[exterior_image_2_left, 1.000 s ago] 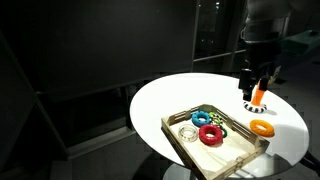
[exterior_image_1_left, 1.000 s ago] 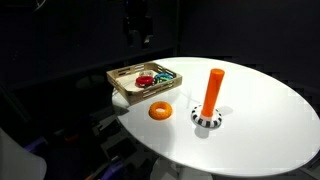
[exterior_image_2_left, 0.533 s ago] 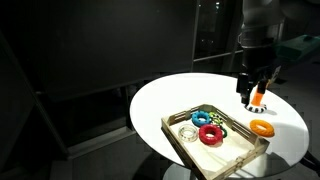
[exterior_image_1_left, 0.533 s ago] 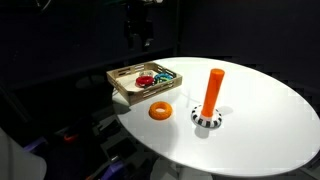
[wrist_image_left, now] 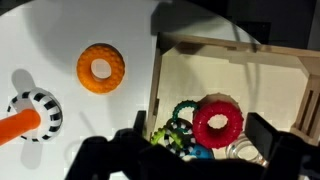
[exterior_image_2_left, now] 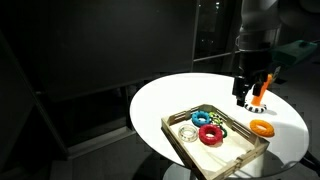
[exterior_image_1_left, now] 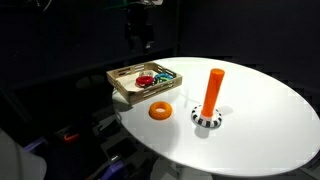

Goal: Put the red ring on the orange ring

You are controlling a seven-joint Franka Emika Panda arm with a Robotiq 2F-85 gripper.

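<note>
- The red ring [wrist_image_left: 217, 123] is a glossy, ribbed doughnut with a round hole, lying flat inside the wooden tray [wrist_image_left: 230, 47].
- It lies pressed up against a green ring [wrist_image_left: 180, 125], with a blue ring [exterior_image_2_left: 201, 118] close by in the same tray.
- The orange ring [wrist_image_left: 101, 67] lies flat on the white table [wrist_image_left: 50, 40], just outside the tray wall and well apart from the red one; in an exterior view it shows between the tray and the orange peg [exterior_image_1_left: 212, 92] on its checkered base.
- The claw [wrist_image_left: 198, 140] hangs above the tray with its jaws spread wide; in the wrist view the two dark fingers [wrist_image_left: 262, 134] stand either side of the ring cluster.
- It grips nothing and touches nothing; in both exterior views it sits clear above the table.
</note>
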